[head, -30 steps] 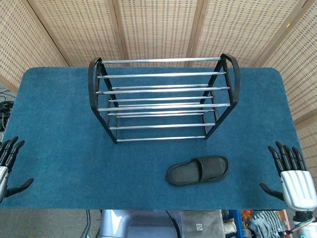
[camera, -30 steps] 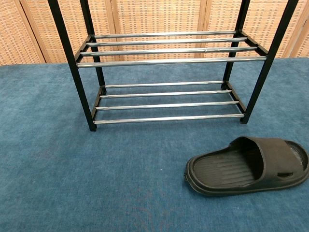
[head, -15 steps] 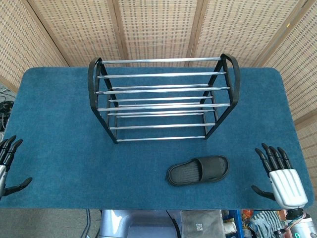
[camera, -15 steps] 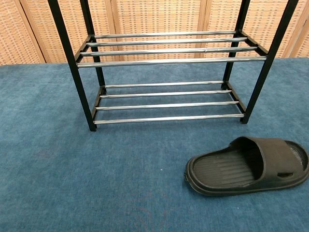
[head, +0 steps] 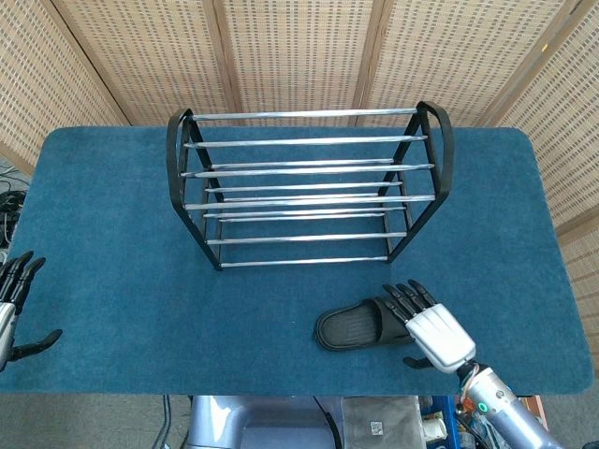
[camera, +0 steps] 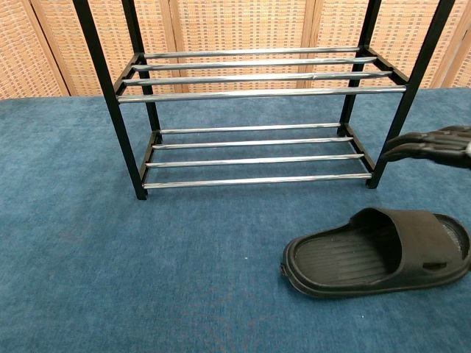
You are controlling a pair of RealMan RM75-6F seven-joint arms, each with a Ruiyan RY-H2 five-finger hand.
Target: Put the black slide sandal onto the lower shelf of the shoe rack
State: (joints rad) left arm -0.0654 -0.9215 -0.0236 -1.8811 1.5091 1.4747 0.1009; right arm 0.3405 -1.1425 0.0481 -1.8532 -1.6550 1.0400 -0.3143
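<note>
Head view first: black slide sandal [head: 372, 322] lies flat on the blue table [head: 112, 234], sole down, just in front of the shoe rack [head: 309, 182] and a bit toward the right end of it, not touching the rack. The rack stands upright mid-table with chrome bars and black side frames; nothing sits on any shelf. The right hand [head: 429, 327] is over the strap end of the sandal, its black fingers [head: 404, 299] spread and pointing toward the rack, holding nothing. Can't tell from up here whether it touches the sandal. The left hand [head: 13, 309] sits way off at the left table edge, fingers apart with the thumb sticking out, also holding nothing, well apart from everything else.

Chest view: the sandal [camera: 379, 251] is on the table in the lower right, open heel end facing left, strap on the right. The rack's lower shelf [camera: 254, 153] is bare, right behind it. The right hand's fingers [camera: 430, 145] poke in from the right edge, hovering above the sandal with a clear gap, near the rack's front right leg. They're stretched out and apart. Left hand doesn't show here.
</note>
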